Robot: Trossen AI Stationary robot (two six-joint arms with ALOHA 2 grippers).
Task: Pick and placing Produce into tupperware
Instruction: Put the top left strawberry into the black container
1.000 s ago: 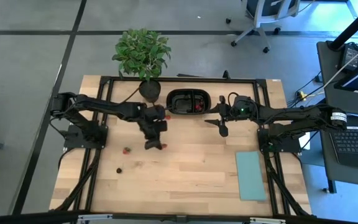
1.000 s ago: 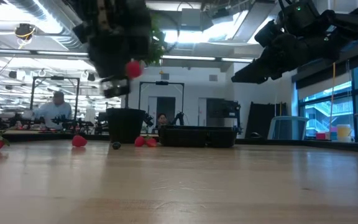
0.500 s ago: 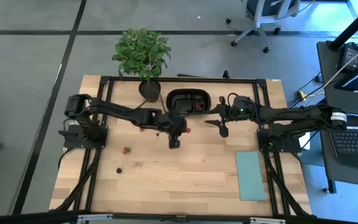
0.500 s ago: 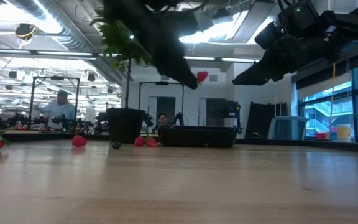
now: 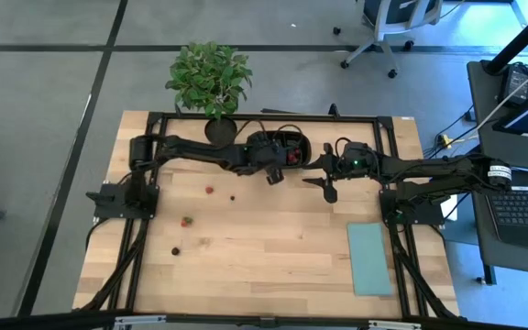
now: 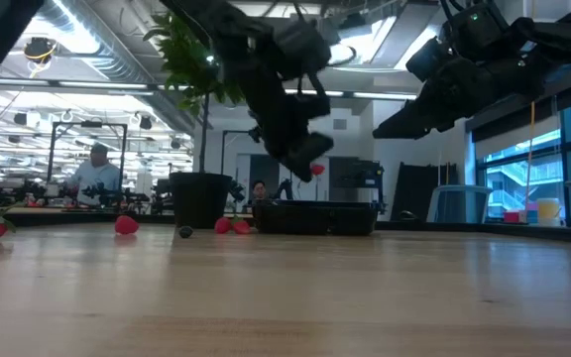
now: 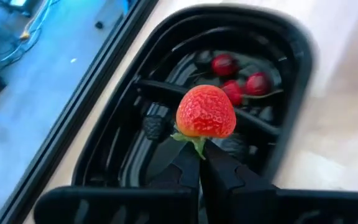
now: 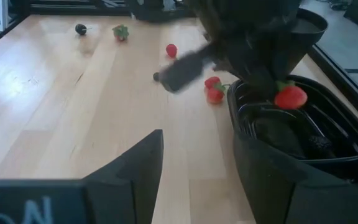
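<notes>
Shifted rightward since earlier: left gripper (image 7: 199, 163), clamped tight on strawberry (image 7: 206, 112) by its leafy cap, now above black tray (image 5: 257, 139), apparently for release; right gripper (image 5: 326, 184) waits agape nearby.

One black tupperware tray (image 7: 291, 43) holds three red pieces (image 7: 257, 83). One strawberry (image 7: 205, 112) hangs above it. Six loose pieces lie on the desk (image 5: 273, 266): four red (image 8: 171, 50), two dark (image 8: 80, 28). One potted plant (image 5: 207, 78), one teal rectangle (image 5: 369, 258), two arms (image 5: 429, 170).
</notes>
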